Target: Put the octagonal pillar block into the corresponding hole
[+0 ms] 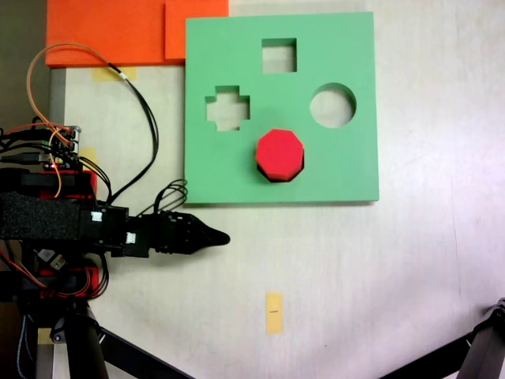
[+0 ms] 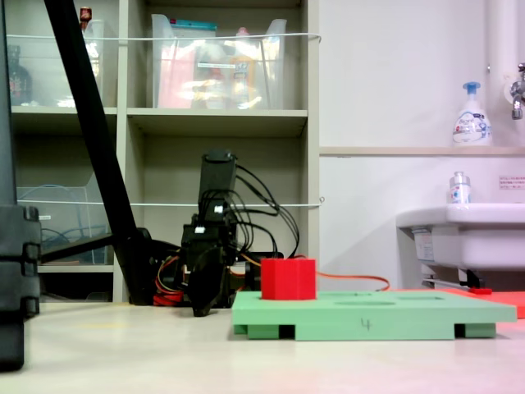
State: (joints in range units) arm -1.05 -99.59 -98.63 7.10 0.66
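Low over the pale table [image 1: 379, 268], the black gripper [image 1: 223, 238] pointed right in a fixed view; whether its jaws were apart could not be told. Shelves [image 2: 221, 119] and a sink [image 2: 467, 226] stood behind. One green foam board [image 1: 347, 170] had four cut-outs. One red octagonal pillar block [image 1: 279, 153] sat askew on top of the corresponding hole [image 1: 276, 178], standing proud of the board.

Bright, even light; slightly soft focus.

Red octagonal pillar block [image 1: 279, 151], light-green board [image 1: 347, 170], black end effector [image 1: 215, 237]
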